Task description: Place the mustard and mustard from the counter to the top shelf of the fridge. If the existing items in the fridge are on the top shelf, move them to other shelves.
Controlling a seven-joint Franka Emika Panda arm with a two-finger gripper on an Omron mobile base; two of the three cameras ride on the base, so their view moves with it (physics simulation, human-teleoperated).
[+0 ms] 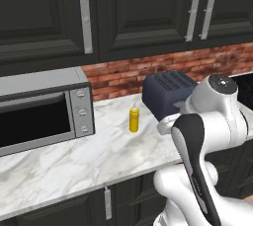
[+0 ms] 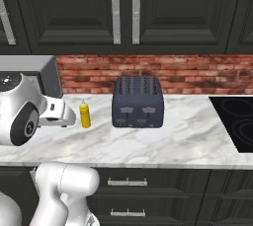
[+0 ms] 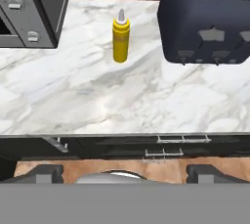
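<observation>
While one slim yellow mustard bottle (image 1: 134,118) (image 2: 85,115) (image 3: 120,40) with a pale nozzle stands upright on the desk (image 1: 74,166) (image 2: 183,141) (image 3: 97,96), it sits toward the back edge, between one silver microwave (image 1: 42,109) (image 2: 34,72) (image 3: 29,8) and one dark four-slot toaster (image 1: 165,94) (image 2: 137,102) (image 3: 207,17), apart from both. In the hand view the robot's jaws stand released at the bottom, their two dark fingertips (image 3: 41,173) far apart, holding nothing and well short of the bottle, out past the desk's front edge. White marble with grey veins makes up the desk. A red brick backsplash (image 1: 148,72) (image 2: 148,74) runs behind it, dark cabinets (image 1: 123,13) (image 2: 123,8) hang above, dark drawers (image 2: 128,195) sit below, and one black cooktop (image 2: 237,121) lies at the right end.
</observation>
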